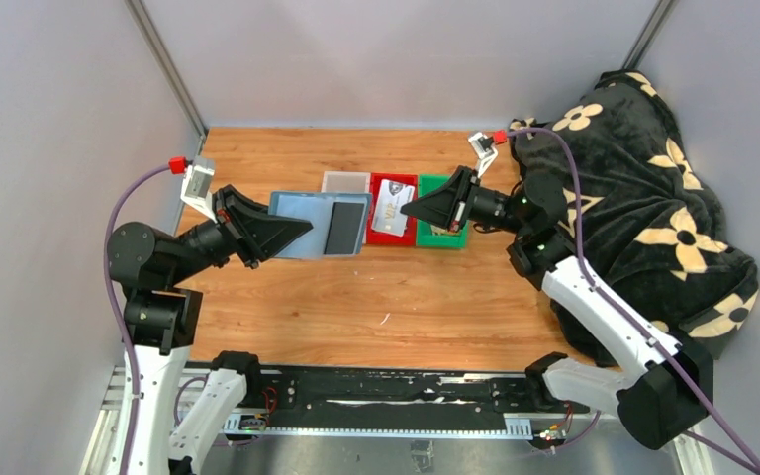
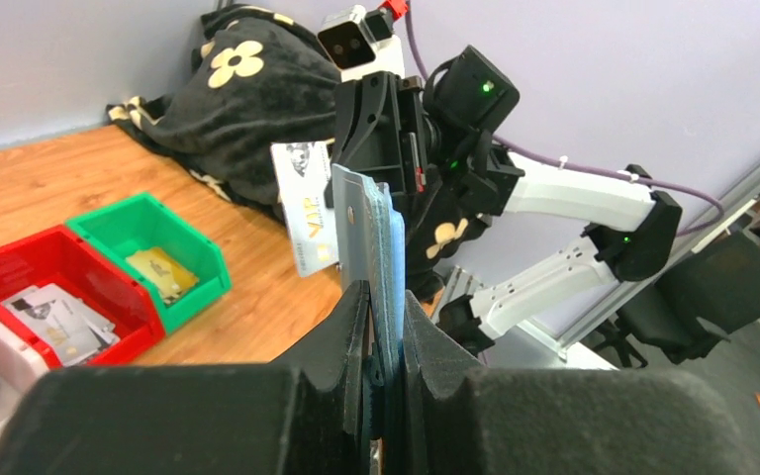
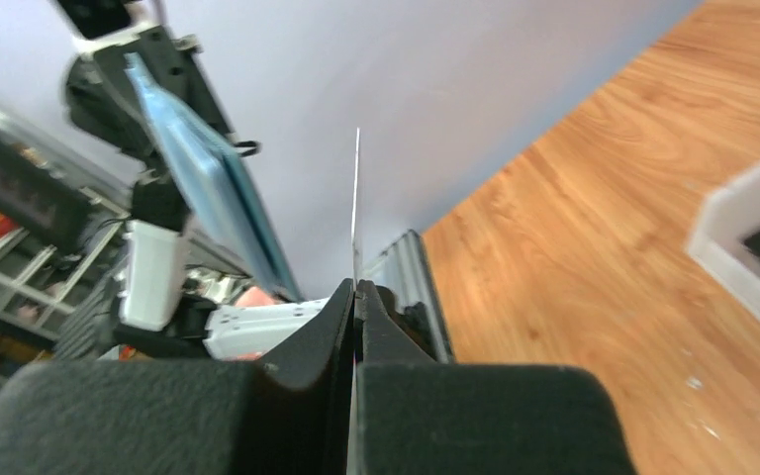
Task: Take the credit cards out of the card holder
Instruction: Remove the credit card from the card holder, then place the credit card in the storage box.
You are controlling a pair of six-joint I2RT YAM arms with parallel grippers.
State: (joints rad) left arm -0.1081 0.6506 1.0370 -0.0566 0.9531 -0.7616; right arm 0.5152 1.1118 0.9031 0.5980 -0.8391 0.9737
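My left gripper [image 1: 300,230] is shut on the slate-blue card holder [image 1: 309,224] and holds it open above the table, its dark pocket [image 1: 344,226] facing up. In the left wrist view the holder [image 2: 376,233] stands edge-on between the jaws of the left gripper [image 2: 384,297]. My right gripper [image 1: 409,209] is shut on a white credit card [image 1: 391,208] marked VIP [image 2: 305,203], held free of the holder over the red bin [image 1: 393,238]. In the right wrist view this card [image 3: 356,198] is edge-on in the right gripper [image 3: 356,288], with the holder [image 3: 208,188] to its left.
A white bin [image 1: 344,181], the red bin and a green bin [image 1: 442,237] sit in a row at the back. The red bin [image 2: 49,287] holds several cards; the green bin [image 2: 148,252] holds a yellowish card. A black flowered blanket [image 1: 643,218] fills the right side.
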